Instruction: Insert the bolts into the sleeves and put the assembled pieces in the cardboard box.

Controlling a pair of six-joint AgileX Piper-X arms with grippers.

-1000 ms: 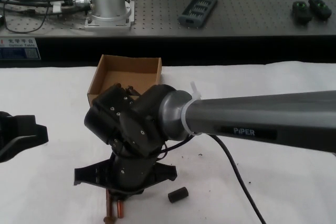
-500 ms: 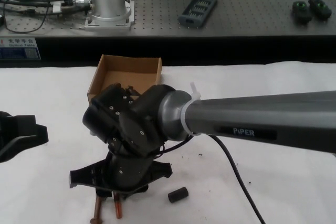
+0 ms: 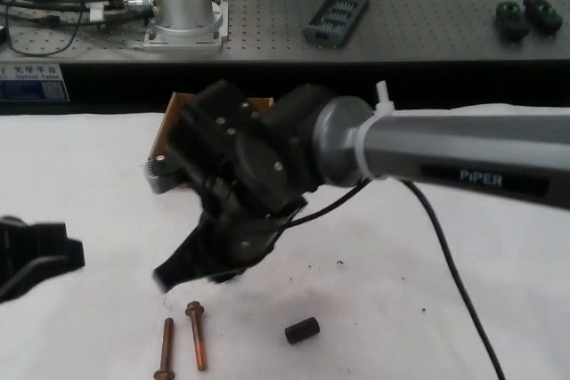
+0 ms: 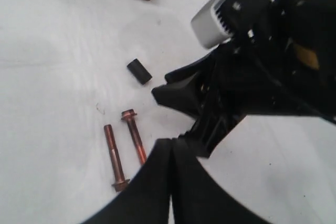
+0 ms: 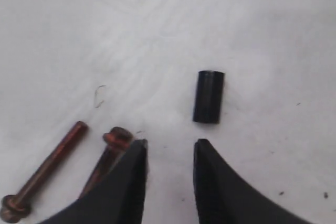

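**Right gripper (image 5: 169,148) slightly parted, holding nothing**

It hangs over the white cloth (image 5: 236,24), where the sleeve (image 5: 208,97) and two bolts (image 5: 44,169) lie loose just beside its fingers. The left gripper (image 4: 171,150) is closed on nothing. The right arm (image 3: 445,149) hides the inside of the cardboard box (image 3: 166,135)

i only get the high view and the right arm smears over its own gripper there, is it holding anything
Observer: No. The right wrist view shows the right gripper open, with nothing in the gap.
Operator: ok and how close is the sleeve to it
Observer: The sleeve lies on its side just ahead of that gripper, touching neither finger.
Operator: left gripper is just a dark lump at my edge, open or shut
Observer: Shut. In the left wrist view the left gripper has its fingers pressed together and holds nothing.
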